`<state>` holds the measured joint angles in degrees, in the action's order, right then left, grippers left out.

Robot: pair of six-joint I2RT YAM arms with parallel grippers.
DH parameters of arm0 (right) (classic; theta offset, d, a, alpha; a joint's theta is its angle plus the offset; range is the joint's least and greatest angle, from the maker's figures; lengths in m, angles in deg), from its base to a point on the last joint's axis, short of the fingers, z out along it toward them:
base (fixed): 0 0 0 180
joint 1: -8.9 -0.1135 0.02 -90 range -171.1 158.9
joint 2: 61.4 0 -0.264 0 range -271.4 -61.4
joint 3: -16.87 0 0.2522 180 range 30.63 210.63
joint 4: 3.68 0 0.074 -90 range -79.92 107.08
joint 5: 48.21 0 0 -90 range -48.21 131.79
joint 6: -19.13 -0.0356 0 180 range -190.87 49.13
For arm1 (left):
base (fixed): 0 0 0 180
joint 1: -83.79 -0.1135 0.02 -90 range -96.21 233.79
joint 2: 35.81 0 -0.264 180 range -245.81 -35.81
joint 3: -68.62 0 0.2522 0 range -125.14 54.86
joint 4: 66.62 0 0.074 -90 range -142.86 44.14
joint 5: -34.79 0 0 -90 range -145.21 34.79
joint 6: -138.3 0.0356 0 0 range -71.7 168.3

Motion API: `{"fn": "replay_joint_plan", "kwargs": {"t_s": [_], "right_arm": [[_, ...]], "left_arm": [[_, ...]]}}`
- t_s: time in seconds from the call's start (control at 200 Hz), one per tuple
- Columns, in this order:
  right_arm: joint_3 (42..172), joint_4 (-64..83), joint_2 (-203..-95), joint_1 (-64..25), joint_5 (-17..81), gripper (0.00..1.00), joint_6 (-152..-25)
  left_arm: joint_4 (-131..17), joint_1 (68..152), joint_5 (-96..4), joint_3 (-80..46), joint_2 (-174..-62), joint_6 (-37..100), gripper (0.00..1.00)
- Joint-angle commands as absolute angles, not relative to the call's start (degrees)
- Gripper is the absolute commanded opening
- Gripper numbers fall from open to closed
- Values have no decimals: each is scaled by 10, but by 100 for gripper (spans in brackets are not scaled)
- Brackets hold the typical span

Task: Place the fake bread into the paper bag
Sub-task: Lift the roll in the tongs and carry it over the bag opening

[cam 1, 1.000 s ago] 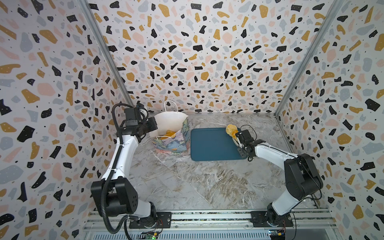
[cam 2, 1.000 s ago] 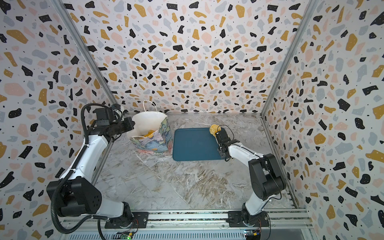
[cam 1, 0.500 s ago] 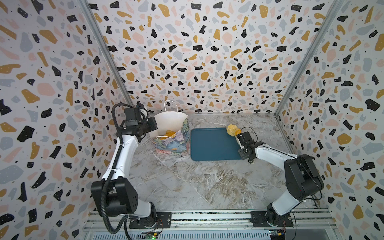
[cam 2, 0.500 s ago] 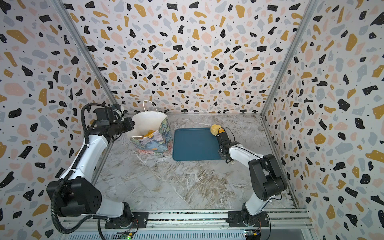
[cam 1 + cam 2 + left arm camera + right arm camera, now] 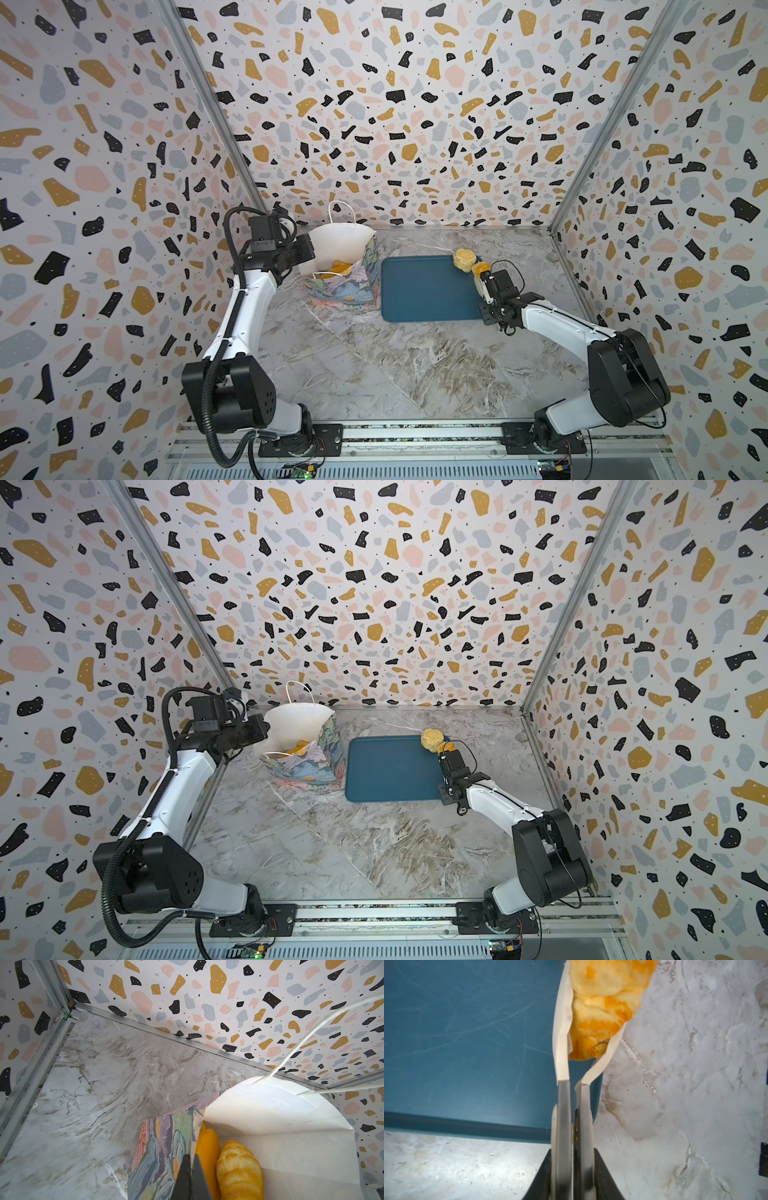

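Left arm [image 5: 245,307]: white link shells, black joint housings, large black shoulder block with small perforations. Black corrugated conduit [image 5: 206,411] runs from base up to wrist. Right arm [image 5: 561,330]: same white-on-black build; thin black cable [image 5: 510,268] arcs over wrist. Both bases bolted on black plates [image 5: 299,440], screw heads visible. Left gripper [image 5: 190,1160]: dark tapered fingers. Right gripper [image 5: 481,277]: bare silver finger blades [image 5: 563,1105], cream strips at tips.

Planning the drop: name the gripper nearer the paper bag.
Left. The left gripper pinches the paper bag; the right gripper sits across the tray, gripping a bun.
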<state>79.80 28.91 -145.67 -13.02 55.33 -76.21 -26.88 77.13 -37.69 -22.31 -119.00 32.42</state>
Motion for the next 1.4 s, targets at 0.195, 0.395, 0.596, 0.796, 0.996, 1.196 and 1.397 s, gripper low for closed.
{"fn": "replay_joint_plan", "kwargs": {"t_s": [0.195,0.395,0.596,0.796,0.996,1.196,1.397], "right_arm": [[788,273,-1412,-130,529,21,-802],[789,273,-1398,-131,511,21,-810],[790,268,-1386,-131,485,20,-824],[788,253,-1376,-132,461,20,-843],[784,237,-1379,-139,463,19,-860],[795,234,-1384,-165,472,19,-872],[815,235,-1383,-198,476,19,-883]], "left_arm": [[-281,774,-372,-216,-1177,323,0],[-282,774,-371,-216,-1177,323,0],[-283,774,-368,-215,-1178,321,0],[-285,774,-364,-215,-1180,320,0],[-289,774,-354,-213,-1181,319,0],[-289,774,-353,-213,-1181,318,0],[-289,774,-356,-213,-1180,319,0]]}}
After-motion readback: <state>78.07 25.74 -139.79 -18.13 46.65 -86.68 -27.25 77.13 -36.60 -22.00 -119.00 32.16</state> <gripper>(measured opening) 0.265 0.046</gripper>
